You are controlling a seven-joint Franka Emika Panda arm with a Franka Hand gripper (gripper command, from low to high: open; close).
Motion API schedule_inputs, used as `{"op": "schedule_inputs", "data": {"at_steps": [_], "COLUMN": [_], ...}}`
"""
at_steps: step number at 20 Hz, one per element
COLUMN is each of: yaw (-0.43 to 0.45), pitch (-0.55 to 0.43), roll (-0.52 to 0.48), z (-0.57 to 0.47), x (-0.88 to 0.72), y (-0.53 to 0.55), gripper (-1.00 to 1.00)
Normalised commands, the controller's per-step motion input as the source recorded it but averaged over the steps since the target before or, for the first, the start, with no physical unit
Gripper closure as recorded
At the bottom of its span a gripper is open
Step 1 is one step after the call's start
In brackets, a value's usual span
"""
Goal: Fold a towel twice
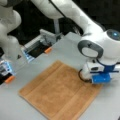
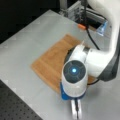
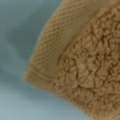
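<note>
Orange-brown terry, the towel [image 1: 58, 91] lies flat and unfolded on the grey table [image 1: 37, 67] in both front views, roughly square, plain woven bands along two edges; no crease or doubled layer shows, so by my read neither fold is done and the work stands at step 1, the approach to a corner or edge for a first grasp. The gripper [image 1: 96, 83] is low over the towel's edge twd a front view's right, the blue wrist block just above the cloth; fingertips hidden under the wrist there, so cannot tell how wide they stand or whether they have any cloth. In a front view the arm's round joint w/ its blue light covers the hand, and the towel [image 2: 51, 62] shows mostly to the left of it; pale prongs at that view's bottom, below the blue block, may be the fingers but I can't be sure. Wrist view gives what the others don't: the towel [image 3: 82, 65] very close, a corner w/ ribbed woven band and hem beside the looped pile, bare table [image 3: 22, 27] around it; no fingers seen there. Judgement: a first fold calls for a firm pinch on that corner w/o dragging the whole cloth. Behind, a metal frame [image 1: 47, 37] w/ orange tabs, well apart from the towel.
</note>
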Motion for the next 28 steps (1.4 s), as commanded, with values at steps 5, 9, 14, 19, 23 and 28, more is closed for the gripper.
{"op": "schedule_inputs", "data": {"at_steps": [5,9,14,19,23,28], "yaw": [-0.042,-0.027,-0.025,-0.028,-0.039,-0.061], "pitch": [-0.096,-0.135,-0.183,-0.182,-0.194,-0.15], "roll": [-0.204,-0.182,-0.172,-0.181,-0.175,-0.179], "z": [-0.13,-0.13,-0.15,-0.18,-0.2,-0.2], "x": [-0.1,-0.05,-0.04,-0.07,-0.08,-0.11], "y": [-0.04,-0.04,-0.03,-0.02,-0.02,-0.02], "gripper": [-1.0,-1.0,-1.0,1.0,1.0,1.0]}}
